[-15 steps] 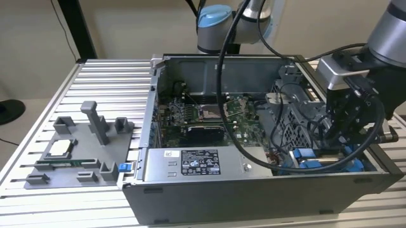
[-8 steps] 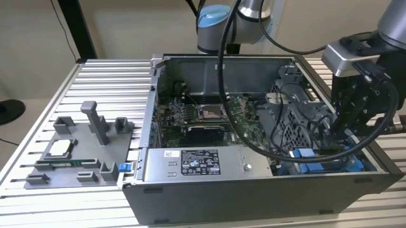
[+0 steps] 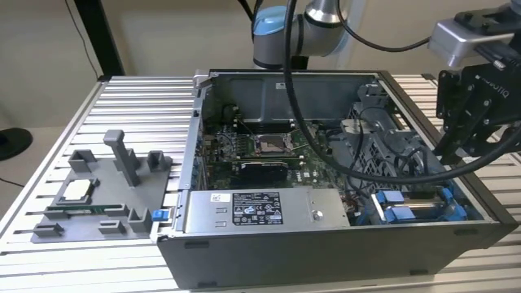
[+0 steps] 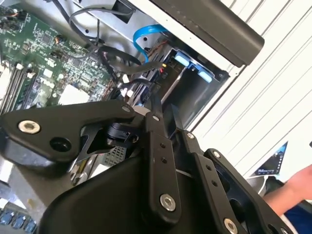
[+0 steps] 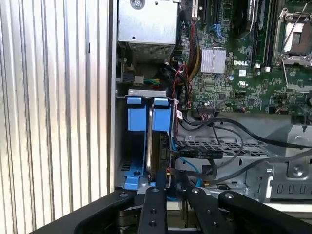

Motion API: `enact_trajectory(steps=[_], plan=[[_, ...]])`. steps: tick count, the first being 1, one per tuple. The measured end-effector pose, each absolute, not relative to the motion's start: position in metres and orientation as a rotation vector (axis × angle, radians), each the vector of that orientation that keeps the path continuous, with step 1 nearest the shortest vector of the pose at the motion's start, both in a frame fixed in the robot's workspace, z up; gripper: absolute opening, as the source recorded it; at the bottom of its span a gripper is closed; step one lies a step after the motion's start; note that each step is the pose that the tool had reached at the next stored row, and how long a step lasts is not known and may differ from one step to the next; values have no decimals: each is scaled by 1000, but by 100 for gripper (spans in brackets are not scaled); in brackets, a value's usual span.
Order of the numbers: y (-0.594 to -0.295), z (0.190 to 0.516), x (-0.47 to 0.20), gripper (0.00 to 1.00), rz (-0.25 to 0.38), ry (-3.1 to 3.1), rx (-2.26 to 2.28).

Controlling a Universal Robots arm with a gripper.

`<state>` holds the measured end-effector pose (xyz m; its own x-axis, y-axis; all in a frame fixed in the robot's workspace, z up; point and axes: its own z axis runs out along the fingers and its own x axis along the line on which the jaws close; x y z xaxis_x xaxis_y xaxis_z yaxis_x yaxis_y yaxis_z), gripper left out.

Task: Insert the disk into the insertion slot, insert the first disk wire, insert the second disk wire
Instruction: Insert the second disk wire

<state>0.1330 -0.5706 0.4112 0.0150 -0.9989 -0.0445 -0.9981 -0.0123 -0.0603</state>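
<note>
The disk (image 5: 148, 119), in its bright blue frame, stands on edge inside the insertion slot (image 5: 119, 146) at the near corner of the open computer case, toward the exterior view's right (image 3: 407, 209). In the second wrist view its blue clips (image 4: 187, 62) show in the grey bay. My gripper (image 3: 446, 149) hangs above that corner of the case. Its black fingertips are apart over the disk's end (image 5: 170, 181) (image 4: 155, 105). Nothing is pinched between them. A blue wire (image 4: 144, 34) and a black wire (image 4: 122, 56) curve toward the disk. A black connector (image 5: 197, 154) lies on the cage beside it.
A silver labelled power-supply box (image 3: 260, 210) fills the case's front. The motherboard (image 3: 260, 146) lies behind it and a perforated grey cage (image 3: 382, 140) stands beside the bay. A grey fixture (image 3: 106, 195) sits on the ribbed table (image 3: 130, 104). A person's hand (image 4: 292, 190) shows beyond the case.
</note>
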Motion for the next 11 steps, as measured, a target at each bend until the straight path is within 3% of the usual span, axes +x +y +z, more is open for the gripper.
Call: enact_trajectory(steps=[11], plan=[[-571, 424, 133, 100, -16, 2154, -2184]])
